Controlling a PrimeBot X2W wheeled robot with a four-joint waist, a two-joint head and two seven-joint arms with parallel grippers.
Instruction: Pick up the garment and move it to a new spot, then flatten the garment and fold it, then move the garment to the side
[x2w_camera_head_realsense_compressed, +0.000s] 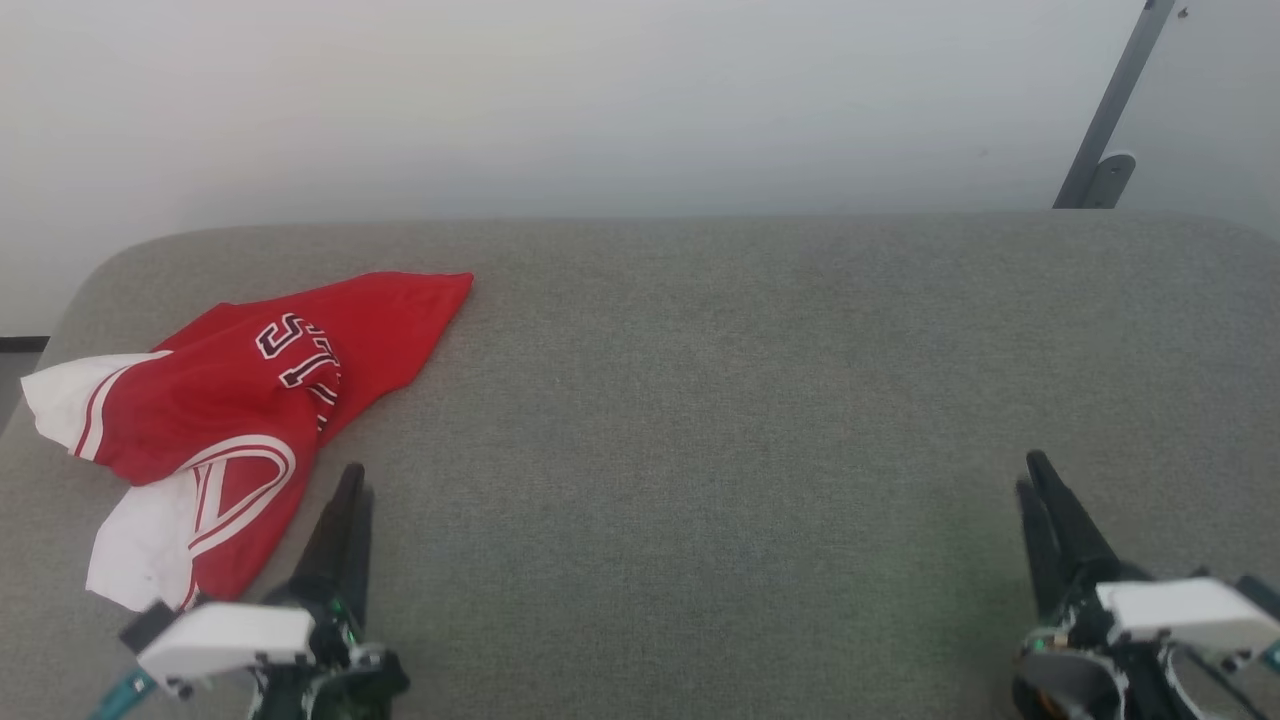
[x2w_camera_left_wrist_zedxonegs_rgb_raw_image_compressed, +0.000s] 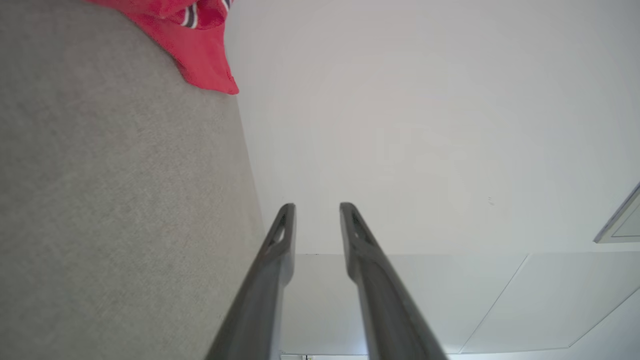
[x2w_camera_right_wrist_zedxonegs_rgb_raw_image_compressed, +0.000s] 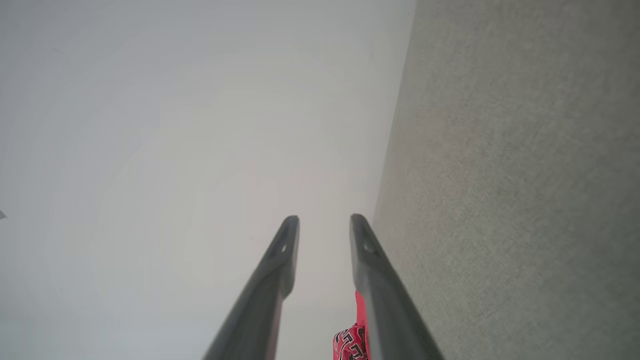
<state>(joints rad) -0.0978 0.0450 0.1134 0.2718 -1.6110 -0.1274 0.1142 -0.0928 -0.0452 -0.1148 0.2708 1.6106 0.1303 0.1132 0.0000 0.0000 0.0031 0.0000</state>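
We see the garment (x2w_camera_head_realsense_compressed: 230, 420) crumpled at the left end of the cushion (x2w_camera_head_realsense_compressed: 700, 400). The left gripper (x2w_camera_left_wrist_zedxonegs_rgb_raw_image_compressed: 316, 206) and the right gripper (x2w_camera_right_wrist_zedxonegs_rgb_raw_image_compressed: 325, 218) hover empty, jaws slightly spread.

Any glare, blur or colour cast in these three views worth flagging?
Head view: even, soft light, no glare; garment lettering sharp; faint green cast on the grey cushion by the right gripper. Left wrist view: left gripper fingers slightly soft, wall flat white. Right wrist view: wall featureless, low contrast; fingers soft too.
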